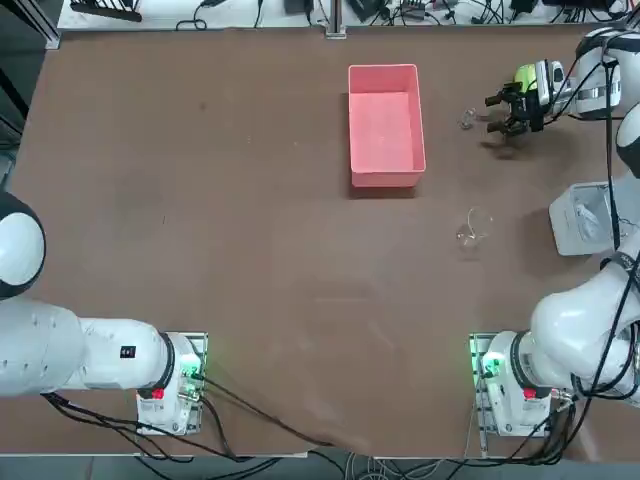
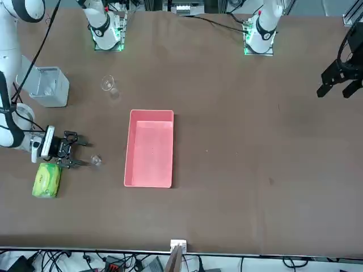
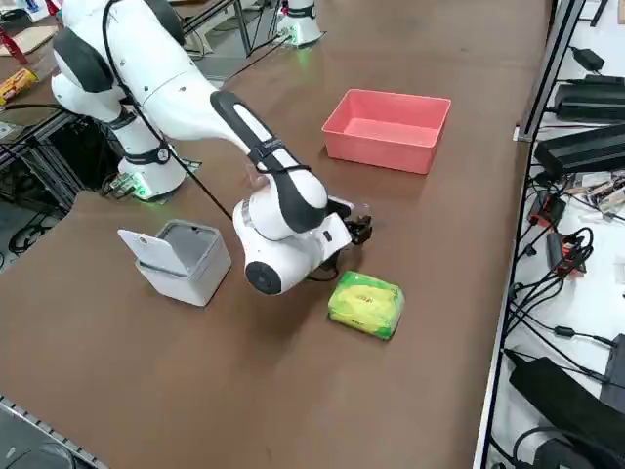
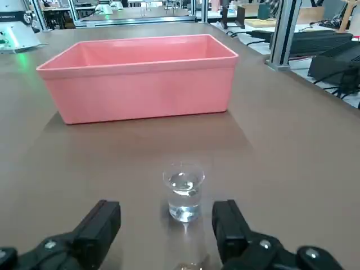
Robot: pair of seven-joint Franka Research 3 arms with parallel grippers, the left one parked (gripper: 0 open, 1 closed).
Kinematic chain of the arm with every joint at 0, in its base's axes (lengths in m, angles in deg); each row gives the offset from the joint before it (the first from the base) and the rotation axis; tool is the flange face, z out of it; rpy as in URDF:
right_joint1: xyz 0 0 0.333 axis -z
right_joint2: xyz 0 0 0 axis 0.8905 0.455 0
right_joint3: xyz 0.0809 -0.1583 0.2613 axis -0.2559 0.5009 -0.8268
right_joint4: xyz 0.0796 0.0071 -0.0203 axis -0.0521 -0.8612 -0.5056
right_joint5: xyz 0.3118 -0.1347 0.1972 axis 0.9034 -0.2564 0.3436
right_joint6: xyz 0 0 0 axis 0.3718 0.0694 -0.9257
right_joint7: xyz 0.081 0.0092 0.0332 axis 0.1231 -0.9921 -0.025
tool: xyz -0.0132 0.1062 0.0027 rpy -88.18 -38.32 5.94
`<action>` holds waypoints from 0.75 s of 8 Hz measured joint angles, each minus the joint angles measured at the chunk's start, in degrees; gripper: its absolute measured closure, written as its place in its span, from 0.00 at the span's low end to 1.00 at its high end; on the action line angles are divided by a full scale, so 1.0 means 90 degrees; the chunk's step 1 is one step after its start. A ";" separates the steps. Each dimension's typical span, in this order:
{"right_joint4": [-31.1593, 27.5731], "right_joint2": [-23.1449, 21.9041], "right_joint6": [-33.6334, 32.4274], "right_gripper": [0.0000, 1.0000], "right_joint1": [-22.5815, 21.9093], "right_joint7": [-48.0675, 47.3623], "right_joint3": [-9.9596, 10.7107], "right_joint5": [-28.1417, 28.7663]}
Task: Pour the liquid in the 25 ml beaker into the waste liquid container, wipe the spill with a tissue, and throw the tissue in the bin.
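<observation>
My right gripper point(image 4: 166, 225) has its fingers point(image 4: 101, 225) spread wide apart and holds nothing. It sits low, near table height, pointed level toward the small beaker point(image 4: 183, 191). The beaker stands upright on the table just ahead of the fingertips, lined up with the gap between them and not yet touched. It holds a little clear liquid. I judge the level, wide-open approach is meant to take the glass from the side, keeping it upright so nothing slops before the pour.

Beyond the beaker, well within reach, is the pink tray point(image 4: 140, 84), the waste container, long side facing the gripper. That puts the pour straight ahead once the glass is lifted.

In the overhead view the larger glass beaker point(image 1: 473, 228) stands apart, nearer the arm's base; it is not wanted here. The green tissue pack point(image 2: 46, 179) lies just beside the wrist, and the pale grey bin point(image 3: 181, 259) sits further back by the arm. No loose tissue shows yet, and I see no spill on the table.
</observation>
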 joint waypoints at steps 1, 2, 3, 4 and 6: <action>0.0038 0.0032 0.0051 0.00 -0.0031 -0.0010 0.0000 0.0032; 0.0054 0.0041 0.0063 0.00 -0.0063 -0.0011 -0.0001 0.0077; 0.0067 0.0044 0.0100 0.00 -0.0111 -0.0014 -0.0001 0.0113; 0.0071 0.0050 0.0140 0.00 -0.0155 -0.0026 -0.0001 0.0120; 0.0072 0.0117 0.0185 0.00 -0.0213 -0.0031 -0.0001 0.0124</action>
